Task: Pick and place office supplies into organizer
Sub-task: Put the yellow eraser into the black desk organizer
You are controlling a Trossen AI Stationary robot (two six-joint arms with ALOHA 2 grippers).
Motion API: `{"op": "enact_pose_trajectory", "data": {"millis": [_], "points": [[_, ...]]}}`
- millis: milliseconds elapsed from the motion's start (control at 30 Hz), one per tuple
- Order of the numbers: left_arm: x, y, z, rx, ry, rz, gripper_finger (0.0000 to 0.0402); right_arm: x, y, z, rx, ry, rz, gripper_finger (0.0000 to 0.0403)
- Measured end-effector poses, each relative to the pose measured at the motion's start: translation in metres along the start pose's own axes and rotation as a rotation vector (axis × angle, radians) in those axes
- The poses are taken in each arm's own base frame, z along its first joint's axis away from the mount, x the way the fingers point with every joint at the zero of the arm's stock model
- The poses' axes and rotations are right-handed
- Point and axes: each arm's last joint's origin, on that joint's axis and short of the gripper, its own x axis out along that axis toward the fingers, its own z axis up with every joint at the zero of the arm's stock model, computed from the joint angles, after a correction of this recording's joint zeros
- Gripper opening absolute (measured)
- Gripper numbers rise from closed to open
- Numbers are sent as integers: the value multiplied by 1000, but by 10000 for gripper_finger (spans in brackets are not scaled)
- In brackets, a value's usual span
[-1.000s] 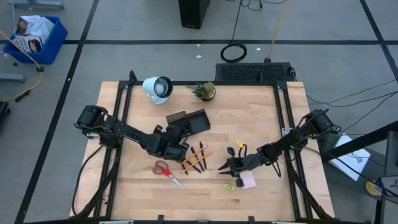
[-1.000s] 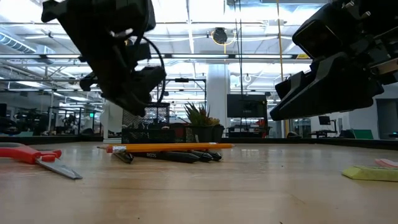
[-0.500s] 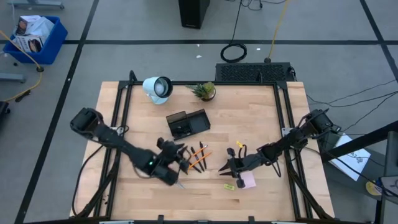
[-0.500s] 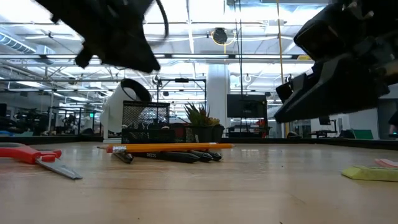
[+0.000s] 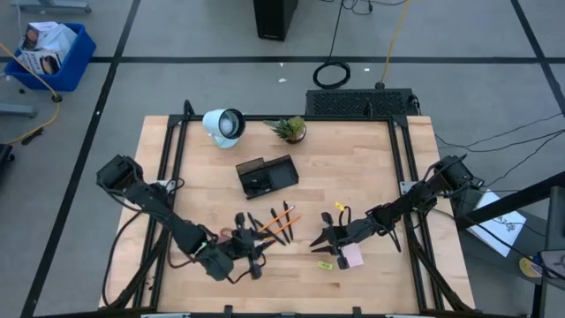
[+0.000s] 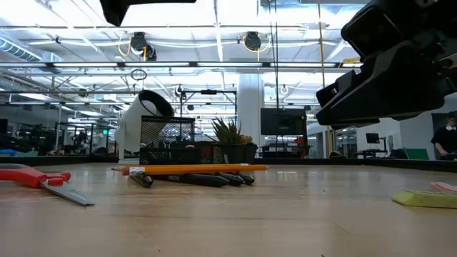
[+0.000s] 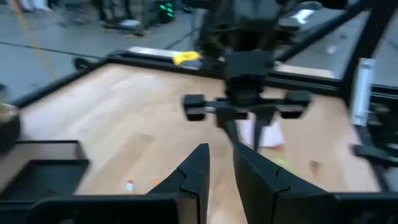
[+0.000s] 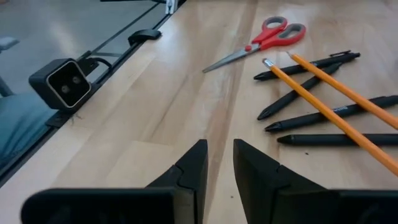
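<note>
Black organizer (image 5: 267,176) mid-table; red scissors (image 8: 264,40), pens and pencils (image 5: 277,222) flat near front; pink pad (image 5: 351,256) right.

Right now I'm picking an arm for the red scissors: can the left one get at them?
Probably yes. The left claw hangs right above the scissors, which lie flat and bare on the table, apart from the pens. Nothing stands between.

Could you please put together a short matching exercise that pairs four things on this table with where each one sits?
Things:
1. red-handled scissors
2. black rectangular organizer tray
3. pale pink sticky-note pad
4. small green potted plant

Places:
A. at the far edge, beside the white round lamp
B. by the right gripper
C. mid-table
D. by the left gripper

Pairs: 1-D, 2-C, 3-B, 4-A
</note>
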Motion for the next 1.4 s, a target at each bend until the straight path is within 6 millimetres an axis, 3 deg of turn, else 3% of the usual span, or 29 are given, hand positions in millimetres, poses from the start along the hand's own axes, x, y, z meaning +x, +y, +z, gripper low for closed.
{"op": "enact_pose_trajectory", "data": {"millis": [167, 333, 400, 567, 700, 867, 967, 1067, 1233, 1400], "points": [[-11, -12, 0, 90, 34, -199, 77, 0, 0, -1, 4, 6, 1, 70], [-5, -19, 11, 164, -57, -631, 77, -1, 5, -1, -52, -1, 17, 70], [0, -12, 4, 200, -64, -697, 77, -1, 8, 0, -65, -15, 30, 70], [4, 34, -22, 116, -20, -602, 77, -2, 14, 1, 43, -16, 124, 71], [-20, 68, -32, 51, -100, -584, 77, -7, 23, 13, 41, -58, 174, 71], [-41, 102, -41, -20, -151, -441, 77, -8, 64, 36, -125, -27, 55, 70], [-47, 110, -44, -51, -169, -412, 77, -9, 93, 51, -237, 15, -112, 71], [-47, 112, -46, -36, -165, -399, 77, -14, 109, 52, -241, 43, -249, 71], [-44, 114, -42, -31, -179, -386, 77, -23, 113, 33, -112, 69, -275, 76], [-44, 114, -42, -22, -180, -387, 77, -27, 109, 15, -47, 118, -297, 112]]}}
